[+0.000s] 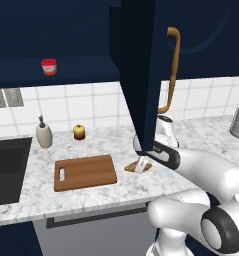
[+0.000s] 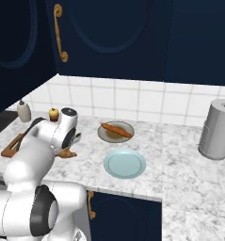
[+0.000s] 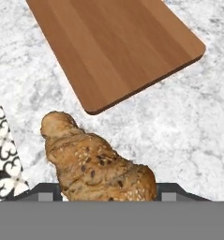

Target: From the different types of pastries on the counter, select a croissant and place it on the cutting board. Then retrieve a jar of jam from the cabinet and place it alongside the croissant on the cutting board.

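**A:** Down low over the worktop [image 1: 31,197], the gripper [image 1: 139,165] has its two tips either side of the croissant [image 3: 92,164]. From the hand view the pastry sits right between them, though whether they're truly pinching it I can't tell.

**B:** Is it off the stone or on it?

**A:** Can't call that either; in the left base view it looks to be at the surface or just above.

**B:** And the target?

**A:** The cutting board [image 1: 86,172] lies straight ahead along the hand's line of sight, near corner just beyond the croissant's far tip. From the left base camera that means leftward, just beside the pastry. The croissant's long axis points wide of that corner.

**B:** Short hop, then. Give me the count.

**A:** One arm, one gripper. Two pastries: this croissant, plus a long orange pastry [image 2: 116,129] lying in a bowl [image 2: 104,136], well apart on the other side. One board. One jar of jam [image 1: 49,66], up on the shelf of the opened cabinet [image 1: 141,75].

**B:** Anything else?

**A:** One pale blue plate [image 2: 125,164], one soap bottle [image 1: 44,134], one apple-like thing [image 1: 79,132].
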